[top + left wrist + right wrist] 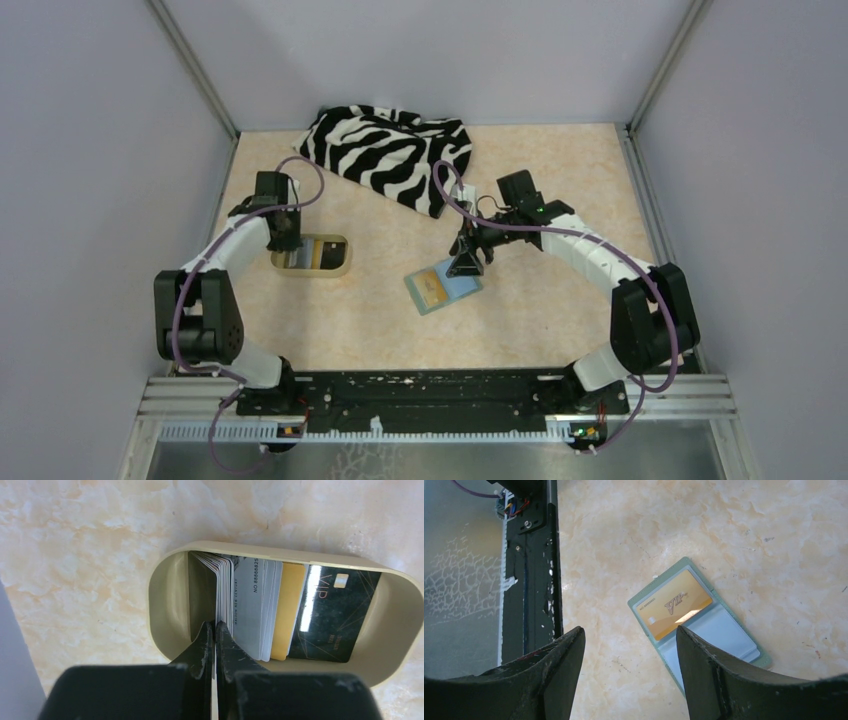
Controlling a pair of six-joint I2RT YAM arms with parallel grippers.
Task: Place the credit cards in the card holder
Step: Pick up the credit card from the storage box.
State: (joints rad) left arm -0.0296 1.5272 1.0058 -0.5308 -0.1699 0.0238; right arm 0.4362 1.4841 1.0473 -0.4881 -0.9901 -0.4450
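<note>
The task is judged to be at an early stage. 1 gold card (674,602) is seen in the open holder (721,630), covering one half, while the pale blue lining of the other half is bare. Whether that card is tucked into a pocket or merely laid on top cannot be told. The holder lies flat near the middle of the surface (624,530), well apart from the dish (165,595).

The other cards (250,605) are stood on edge or leaned in that tan dish. They are a bundle of pale ones, a 2nd gold one (290,610) and a black one (330,615). An exact count of the bundle cannot be made.

The left claw (215,630) is lowered into the dish. Its jaws are pressed shut on the near edge of 1 pale card (220,590) at the left end of the bundle, and that card is not yet drawn out. The right claw (630,635) is held high above the holder, its jaws spread wide with nothing between them.

By this reading 1 card is delivered and most are left. The pinched card has to be lifted and carried across, and the rest of the dish has to be emptied after it.
</note>
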